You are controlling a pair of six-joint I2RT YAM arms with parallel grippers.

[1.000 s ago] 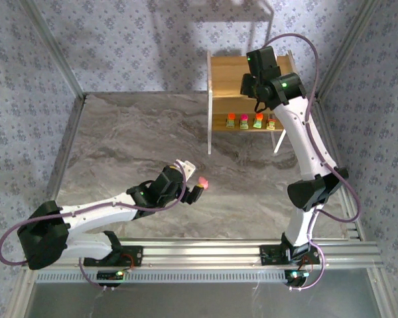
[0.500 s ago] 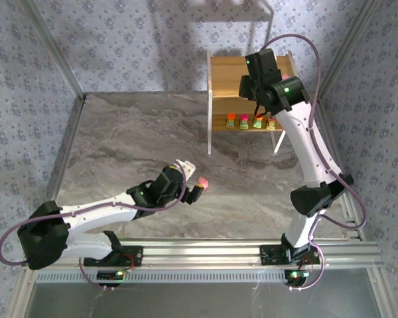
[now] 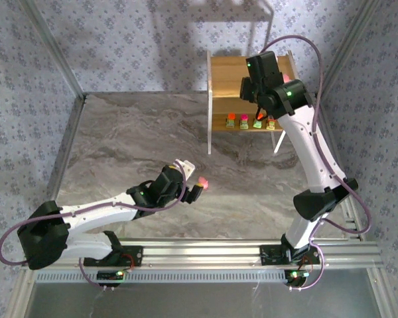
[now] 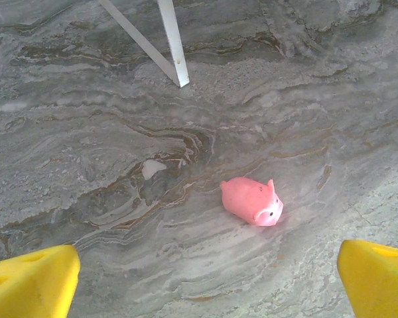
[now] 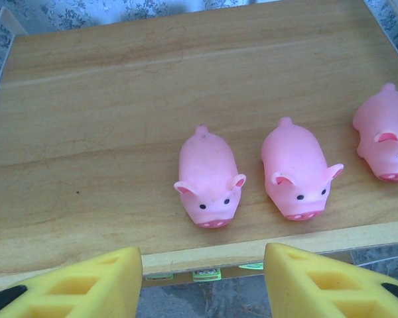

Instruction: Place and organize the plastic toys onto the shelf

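Three pink pig toys (image 5: 211, 177) (image 5: 298, 169) (image 5: 385, 139) stand in a row near the front edge of the shelf's top board (image 5: 106, 119), snouts toward me. My right gripper (image 5: 202, 281) hovers open just in front of that edge, with nothing between its yellow fingers (image 5: 79, 285). From above, the right gripper (image 3: 251, 87) is over the shelf (image 3: 222, 73), and several blocky toys (image 3: 244, 121) line the lower board. A fourth pink pig (image 4: 252, 201) (image 3: 203, 181) lies on the marble table. My left gripper (image 4: 205, 285) (image 3: 194, 191) is wide open just short of it.
The shelf's white leg (image 4: 176, 53) stands on the table beyond the loose pig. A patterned wall stands behind the shelf. Patterned walls with metal posts (image 3: 53, 53) enclose the marble table (image 3: 139, 139). An aluminium rail (image 3: 205, 252) runs along the near edge.
The right arm's elbow has swung out to the right while its gripper stays over the shelf's top. The left arm and the loose pig have not moved.
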